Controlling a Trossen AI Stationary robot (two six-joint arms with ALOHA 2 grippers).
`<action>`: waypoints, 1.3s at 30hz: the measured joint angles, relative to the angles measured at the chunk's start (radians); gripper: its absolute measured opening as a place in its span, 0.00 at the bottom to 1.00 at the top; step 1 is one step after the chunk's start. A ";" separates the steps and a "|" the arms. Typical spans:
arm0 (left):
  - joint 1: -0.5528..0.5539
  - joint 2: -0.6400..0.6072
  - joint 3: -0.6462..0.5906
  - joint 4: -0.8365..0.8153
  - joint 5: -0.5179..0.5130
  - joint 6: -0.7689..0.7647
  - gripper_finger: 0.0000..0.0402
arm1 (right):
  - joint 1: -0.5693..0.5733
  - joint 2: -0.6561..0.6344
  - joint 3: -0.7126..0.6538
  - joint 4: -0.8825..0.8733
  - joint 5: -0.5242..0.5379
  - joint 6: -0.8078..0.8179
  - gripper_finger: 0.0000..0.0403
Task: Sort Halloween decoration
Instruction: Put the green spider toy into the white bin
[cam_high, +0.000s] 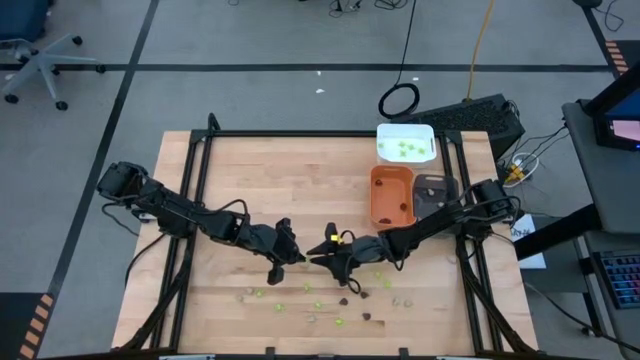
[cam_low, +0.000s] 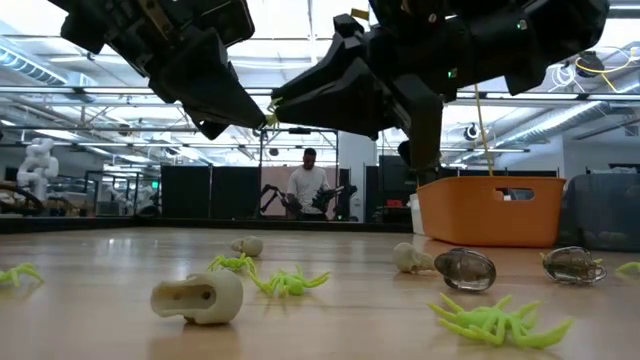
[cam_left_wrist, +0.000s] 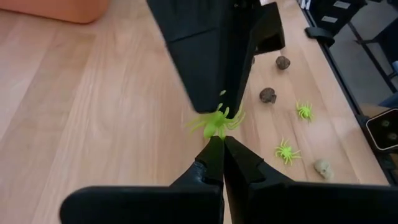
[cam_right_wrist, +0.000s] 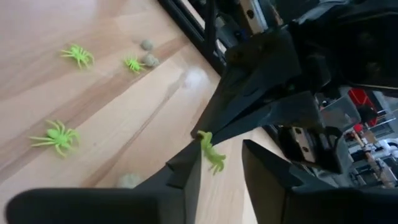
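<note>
No writing is legible anywhere. Your left gripper (cam_left_wrist: 219, 144) and right gripper (cam_right_wrist: 219, 158) meet tip to tip above mid-table: the left pinches a lime-green spider (cam_left_wrist: 216, 121), the right's fingers stand parted around it. Other decorations (cam_high: 318, 306) dot the front boards.

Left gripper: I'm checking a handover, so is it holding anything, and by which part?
The left gripper, shut, pinches a lime-green spider by a leg or its edge; the right gripper brackets it.
</note>
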 joint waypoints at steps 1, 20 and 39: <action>0.000 0.000 0.000 -0.002 0.000 0.000 0.00 | 0.000 0.000 0.000 -0.008 -0.020 0.003 0.22; -0.001 0.000 0.000 0.028 0.007 0.003 0.00 | -0.007 0.000 -0.001 -0.026 -0.067 0.126 0.01; -0.033 0.000 0.001 -0.018 -0.234 0.108 0.44 | 0.015 -0.308 -0.002 -0.251 -0.067 0.459 0.00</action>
